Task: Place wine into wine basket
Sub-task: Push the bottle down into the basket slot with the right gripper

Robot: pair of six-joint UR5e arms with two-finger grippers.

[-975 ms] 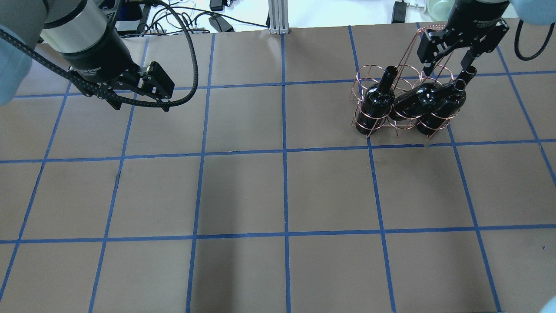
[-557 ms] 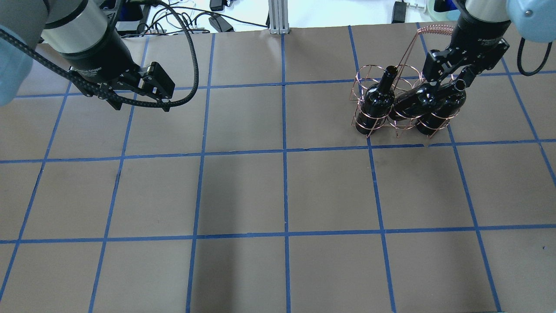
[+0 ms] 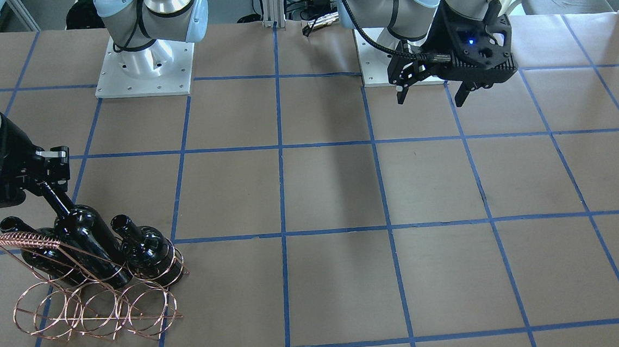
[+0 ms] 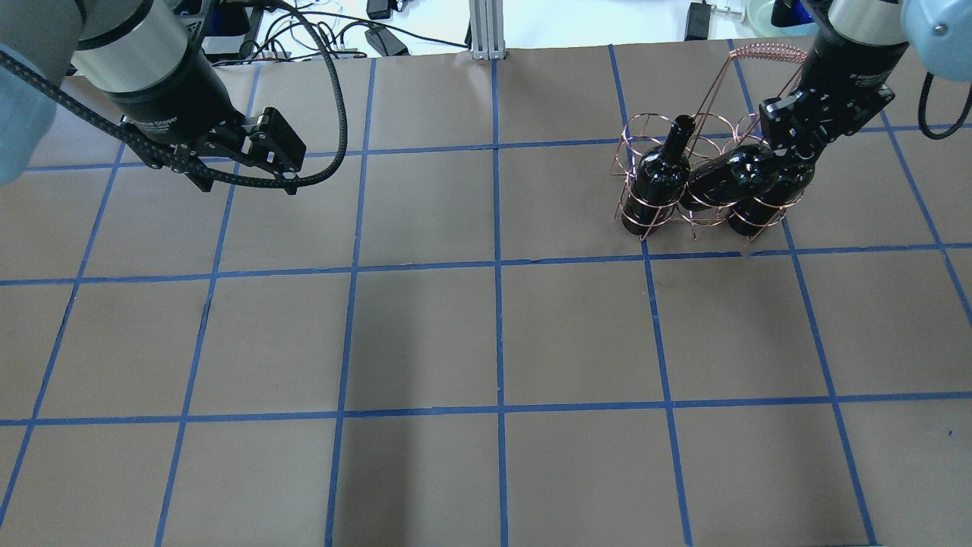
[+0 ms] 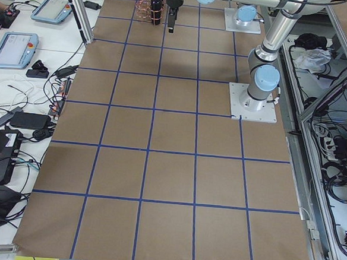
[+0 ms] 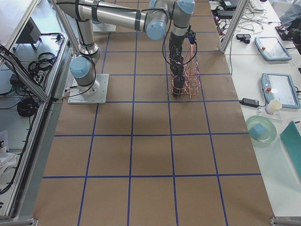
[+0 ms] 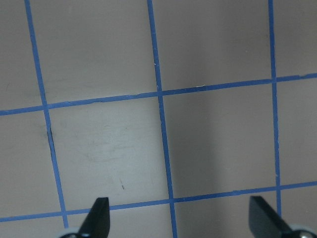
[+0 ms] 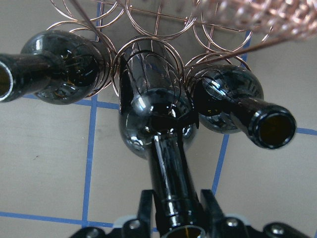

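The copper wire wine basket [image 4: 636,220] stands at the far right of the table, its handle [image 4: 763,52] raised. Three black wine bottles sit in its near row of rings. The left one [image 4: 657,178] stands upright. The middle one [image 4: 730,173] leans right, against the right one [image 4: 768,199]. My right gripper [image 4: 797,148] is closing on the middle bottle's neck. In the right wrist view both fingers [image 8: 145,208] flank that neck [image 8: 171,173] just below the mouth. My left gripper [image 4: 266,156] is open and empty, above the far left of the table.
The basket's far row of rings [image 3: 96,313] holds nothing. Cables and a post [image 4: 483,30] lie beyond the table's far edge. The left wrist view shows only brown table with blue tape lines [image 7: 161,124].
My right gripper has come down and to the right from above the basket and is closing around the middle bottle's neck. The left arm has not moved.
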